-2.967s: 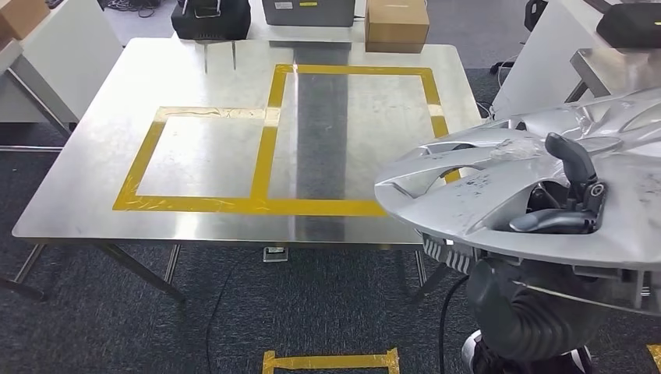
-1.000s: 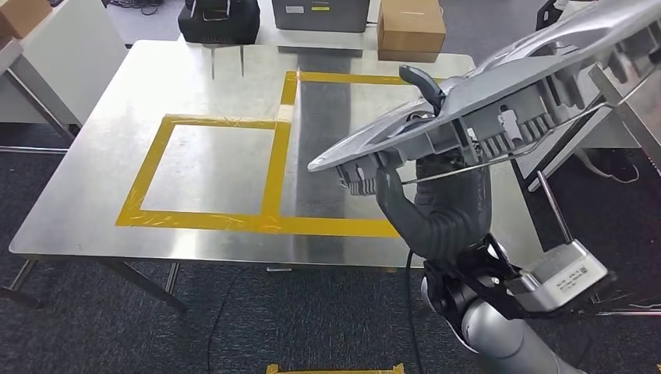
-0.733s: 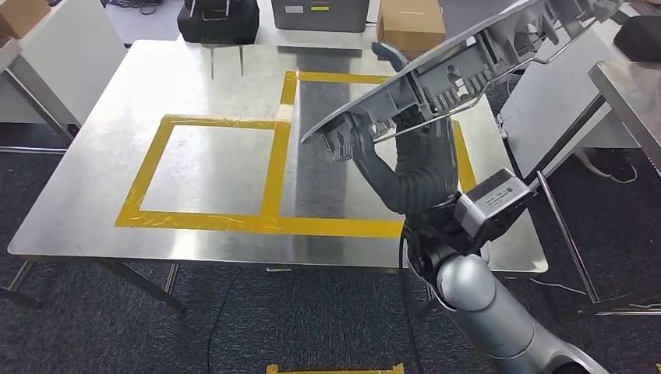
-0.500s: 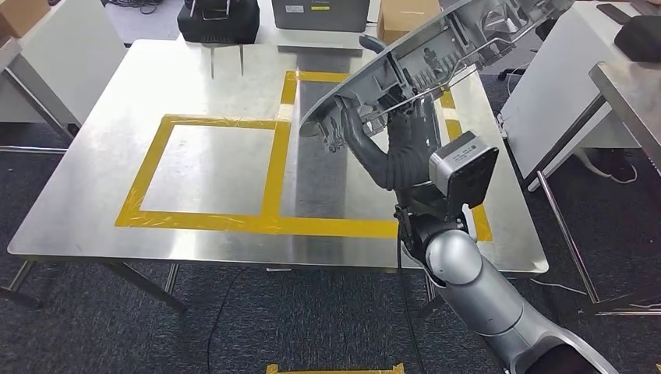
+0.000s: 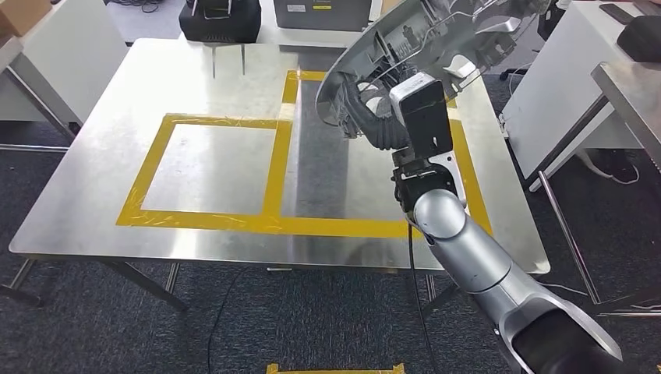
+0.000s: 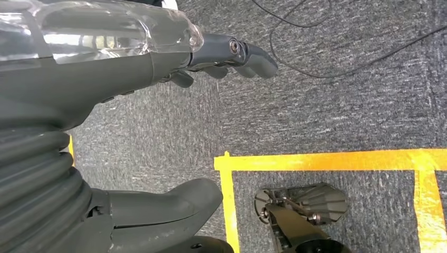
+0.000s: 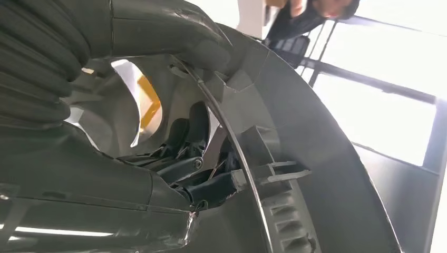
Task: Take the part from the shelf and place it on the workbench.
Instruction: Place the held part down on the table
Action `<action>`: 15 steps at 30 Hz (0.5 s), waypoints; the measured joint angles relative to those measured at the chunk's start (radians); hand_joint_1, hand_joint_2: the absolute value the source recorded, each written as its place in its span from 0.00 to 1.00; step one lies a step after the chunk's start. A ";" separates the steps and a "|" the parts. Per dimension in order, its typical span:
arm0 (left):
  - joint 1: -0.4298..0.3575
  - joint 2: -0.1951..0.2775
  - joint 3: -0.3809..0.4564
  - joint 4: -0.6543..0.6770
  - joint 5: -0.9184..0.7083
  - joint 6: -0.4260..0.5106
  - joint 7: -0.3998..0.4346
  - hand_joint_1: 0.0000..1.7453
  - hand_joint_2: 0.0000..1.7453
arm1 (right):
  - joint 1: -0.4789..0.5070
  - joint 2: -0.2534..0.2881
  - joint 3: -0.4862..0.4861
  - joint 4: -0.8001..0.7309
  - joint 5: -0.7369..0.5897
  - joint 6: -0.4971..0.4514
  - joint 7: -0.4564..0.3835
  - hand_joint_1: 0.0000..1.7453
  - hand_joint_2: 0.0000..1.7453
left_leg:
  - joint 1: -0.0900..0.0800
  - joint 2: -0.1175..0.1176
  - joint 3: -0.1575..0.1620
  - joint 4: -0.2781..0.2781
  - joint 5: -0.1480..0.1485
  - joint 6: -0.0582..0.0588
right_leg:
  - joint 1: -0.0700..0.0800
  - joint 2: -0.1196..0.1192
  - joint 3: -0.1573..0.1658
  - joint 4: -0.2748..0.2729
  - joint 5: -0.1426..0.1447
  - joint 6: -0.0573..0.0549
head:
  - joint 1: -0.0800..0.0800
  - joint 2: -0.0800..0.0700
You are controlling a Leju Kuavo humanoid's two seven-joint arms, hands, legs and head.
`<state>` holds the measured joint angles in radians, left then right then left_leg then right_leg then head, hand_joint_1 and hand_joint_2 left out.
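Head view: part (image 5: 436, 31) above workbench (image 5: 156, 93) edge.

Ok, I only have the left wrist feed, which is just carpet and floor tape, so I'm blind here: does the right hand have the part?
Observer: Yes. The right hand grips the silver wheel cover from its ribbed underside.
Operator: Is it down on the workbench yet?
Observer: No. It is held tilted in the air above the workbench, toward the far end of the yellow taped frame.
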<state>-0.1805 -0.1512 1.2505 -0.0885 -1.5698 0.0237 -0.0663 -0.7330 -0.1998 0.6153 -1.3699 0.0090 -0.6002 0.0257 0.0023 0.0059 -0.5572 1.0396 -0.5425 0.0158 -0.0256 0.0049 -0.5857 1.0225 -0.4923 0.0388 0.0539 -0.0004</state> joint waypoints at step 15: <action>0.006 -0.006 -0.013 0.000 0.000 -0.011 0.009 0.00 1.00 | -0.180 -0.065 0.091 0.268 0.247 0.288 0.406 1.00 1.00 | 0.000 -0.005 -0.002 0.000 0.001 0.000 | 0.000 -0.004 0.000 -0.001 0.000 0.000 | -0.001 0.000</action>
<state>-0.1744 -0.1576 1.2371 -0.0885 -1.5698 0.0130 -0.0576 -0.9133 -0.2648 0.7060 -1.1023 0.2561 -0.3120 0.4314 0.0021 0.0011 -0.5590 1.0399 -0.5418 0.0159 -0.0256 0.0004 -0.5855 1.0217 -0.4923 0.0389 0.0532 -0.0004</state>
